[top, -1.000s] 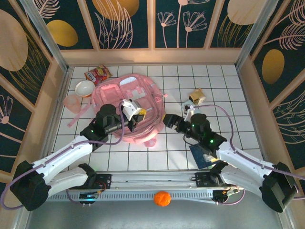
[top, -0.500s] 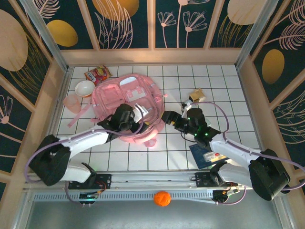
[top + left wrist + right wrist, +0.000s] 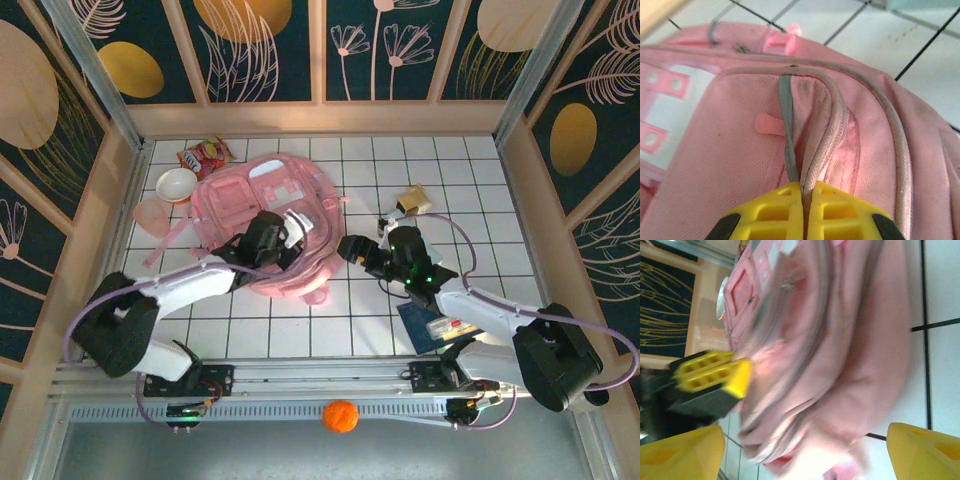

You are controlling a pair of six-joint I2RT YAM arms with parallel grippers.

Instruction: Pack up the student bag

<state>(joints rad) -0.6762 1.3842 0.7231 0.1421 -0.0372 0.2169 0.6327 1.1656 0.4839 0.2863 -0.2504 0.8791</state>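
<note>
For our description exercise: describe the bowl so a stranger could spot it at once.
Start at the big pink student bag on the tiled table. At its far-left side sits the bowl, between a red snack packet and a pink cup. It alone is white and shallow.

The left arm (image 3: 175, 293) runs from its base at the near left edge toward the far right, low over the table, its white forearm lying on a diagonal. Its black wrist ends in the left gripper (image 3: 289, 236), which points far and right. In the wrist view its yellow fingers (image 3: 770, 215) are pressed together, pinching a fold of the student bag (image 3: 730, 150) at a zipper edge.

The right arm (image 3: 490, 312) reaches from the near right toward the far left, also low. The right gripper (image 3: 350, 248) points left, its yellow fingertips (image 3: 925, 452) spread wide apart. The two grippers sit near each other, facing inward.
</note>
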